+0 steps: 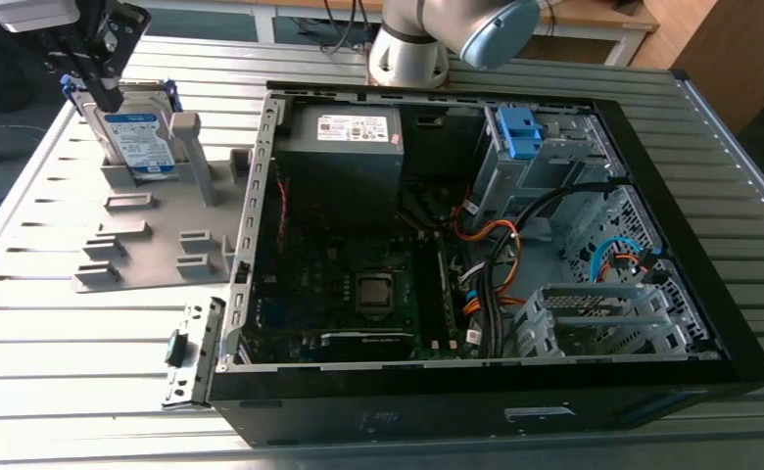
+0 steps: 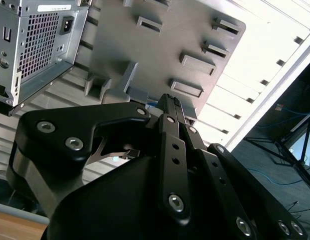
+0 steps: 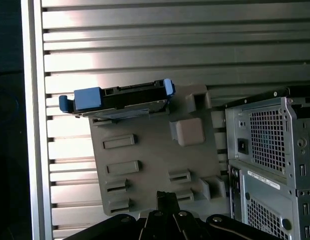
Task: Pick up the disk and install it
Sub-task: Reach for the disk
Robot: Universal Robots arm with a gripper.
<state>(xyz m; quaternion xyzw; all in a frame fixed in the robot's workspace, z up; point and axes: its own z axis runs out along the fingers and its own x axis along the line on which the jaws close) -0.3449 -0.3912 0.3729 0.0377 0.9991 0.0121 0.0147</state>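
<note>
Where slatted metal tbl point(image 1: 42, 362) bears PC case point(image 1: 487, 406), disk point(image 1: 140, 137) stands in holder point(image 1: 134, 245).

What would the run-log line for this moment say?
disk: upright in grey fixture | tool: near disk | install: not done | case: open

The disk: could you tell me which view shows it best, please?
The exterior view: the disk stands upright in the grey holder, label visible. The first wrist view shows its blue-framed edge; the second wrist view, at most a blue sliver.
</note>
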